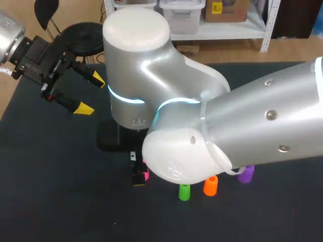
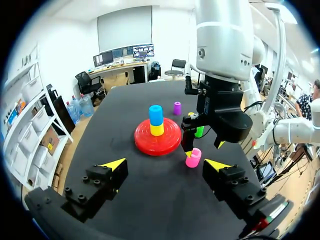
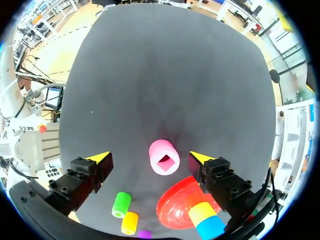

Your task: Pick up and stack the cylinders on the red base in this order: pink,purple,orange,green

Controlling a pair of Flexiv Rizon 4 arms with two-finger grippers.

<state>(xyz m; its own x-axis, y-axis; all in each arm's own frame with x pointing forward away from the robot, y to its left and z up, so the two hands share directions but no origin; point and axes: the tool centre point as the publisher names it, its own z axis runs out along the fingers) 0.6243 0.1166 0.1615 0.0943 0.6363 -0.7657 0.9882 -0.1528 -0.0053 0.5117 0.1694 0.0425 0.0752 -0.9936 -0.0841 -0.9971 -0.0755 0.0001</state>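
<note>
The black table [image 3: 165,75] was inspected: the pink cylinder [image 3: 164,157] stood between the parted, empty fingers of the right gripper [image 3: 150,156], with the red base [image 3: 175,207] near one finger. Centring before closure was judged advisable.

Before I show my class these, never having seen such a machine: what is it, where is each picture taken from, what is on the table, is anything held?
A two-armed robot; each arm ends in a two-fingered, yellow-tipped gripper. One picture looks down from above and behind, the others from each wrist. On the table a red base bears a yellow cylinder under a blue cylinder. Loose: pink cylinder, green cylinder, orange cylinder, purple cylinder. The right gripper straddles the pink one, open; the left gripper is open, empty. Nothing is held.
</note>
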